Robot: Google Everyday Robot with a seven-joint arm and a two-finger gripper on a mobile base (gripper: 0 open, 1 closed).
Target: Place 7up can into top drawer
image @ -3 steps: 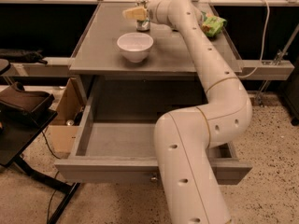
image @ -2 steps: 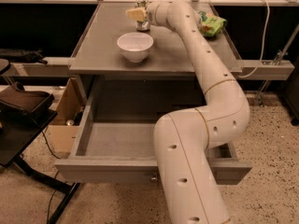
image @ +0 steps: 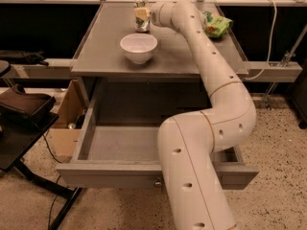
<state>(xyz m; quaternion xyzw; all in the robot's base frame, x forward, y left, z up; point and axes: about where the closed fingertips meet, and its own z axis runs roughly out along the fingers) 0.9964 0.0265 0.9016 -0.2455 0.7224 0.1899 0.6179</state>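
Hiding gripper (image: 142, 9) partly: 7up can (image: 141, 22), far tabletop (image: 105, 30).

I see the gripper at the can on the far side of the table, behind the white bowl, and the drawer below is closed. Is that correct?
No. The camera view shows the drawer pulled open, not closed. The rest holds: the gripper is at the can on the table's far side, behind the white bowl.

Dim, warm light; tool (image: 142, 14) at the table's (image: 182, 56) far edge, softly shadowed.
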